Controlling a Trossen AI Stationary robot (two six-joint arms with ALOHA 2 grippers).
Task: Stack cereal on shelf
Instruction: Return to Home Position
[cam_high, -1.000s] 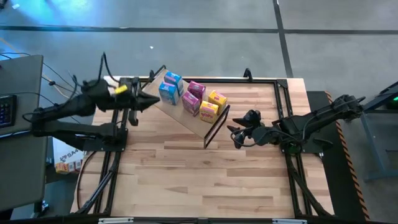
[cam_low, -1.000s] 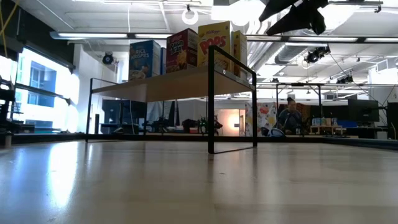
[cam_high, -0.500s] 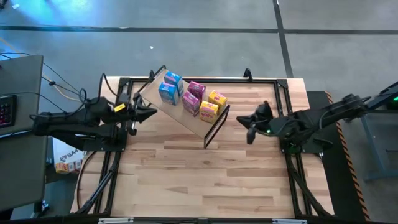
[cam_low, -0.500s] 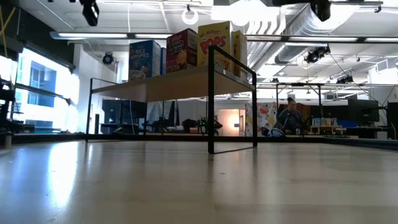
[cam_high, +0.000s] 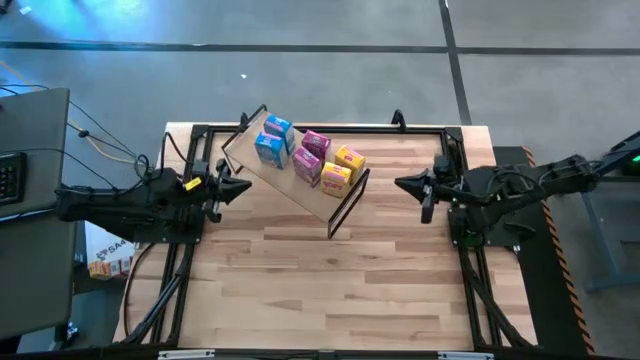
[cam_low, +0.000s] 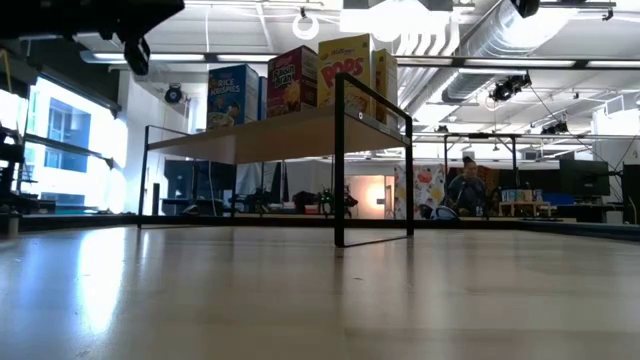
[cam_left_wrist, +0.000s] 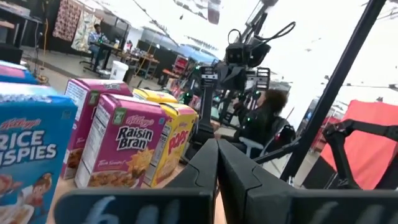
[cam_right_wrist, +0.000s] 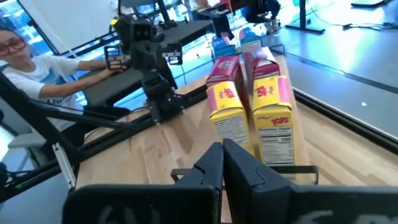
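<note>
The shelf (cam_high: 305, 190), a light board on a black wire frame, stands slantwise on the table's far left half. On it stand several cereal boxes: blue ones (cam_high: 272, 141), pink ones (cam_high: 311, 158) and yellow ones (cam_high: 342, 170). The low view shows them on top of the shelf (cam_low: 290, 130). My left gripper (cam_high: 243, 186) hovers shut just left of the shelf, pointing at it, and sees the boxes (cam_left_wrist: 121, 146) close by. My right gripper (cam_high: 401, 183) hovers shut to the shelf's right, pointing at the yellow boxes (cam_right_wrist: 258, 118).
The striped wooden tabletop (cam_high: 330, 290) lies bare on its near half. A black rail frame (cam_high: 460, 160) runs round the table's edges. A person (cam_right_wrist: 37, 68) sits beyond the table's left side, and another person (cam_low: 466, 190) shows far back in the room.
My left gripper has drawn back from above the shelf's left end toward the table's near-left and has come down. My right gripper has shut, turned level and pulled away from the shelf toward the table's far-right. The boxes and shelf have stayed put.
</note>
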